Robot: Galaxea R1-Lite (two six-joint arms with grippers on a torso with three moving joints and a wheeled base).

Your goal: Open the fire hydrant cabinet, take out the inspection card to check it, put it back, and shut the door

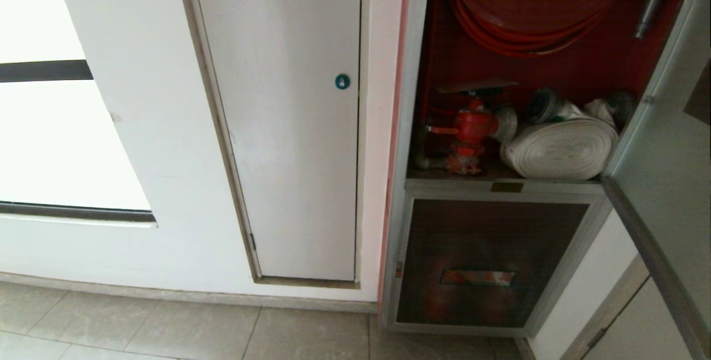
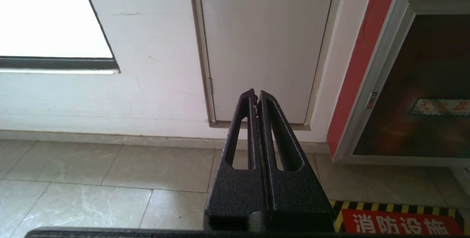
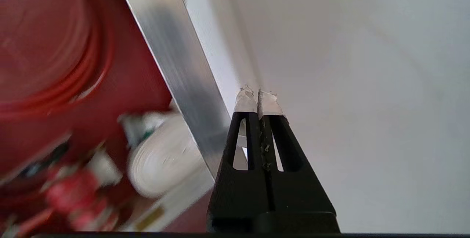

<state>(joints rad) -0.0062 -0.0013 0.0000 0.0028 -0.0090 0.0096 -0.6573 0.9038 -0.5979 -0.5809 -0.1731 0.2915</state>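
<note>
Swinging open door [image 1: 666,143]: rigid, light on hinges; push silver frame edge. Right hand [image 3: 258,96] closed, empty; left hand [image 2: 256,96] closed.

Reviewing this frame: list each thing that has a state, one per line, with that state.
fire hydrant cabinet: open, red interior exposed.
door: swung open at the right.
white rolled hose: coiled, lying on the cabinet shelf.
white panel with blue lock: closed.
lower dark glass panel: closed.
left end effector: shut, empty, pointing at the wall base.
right end effector: shut, empty, beside the door frame.
</note>
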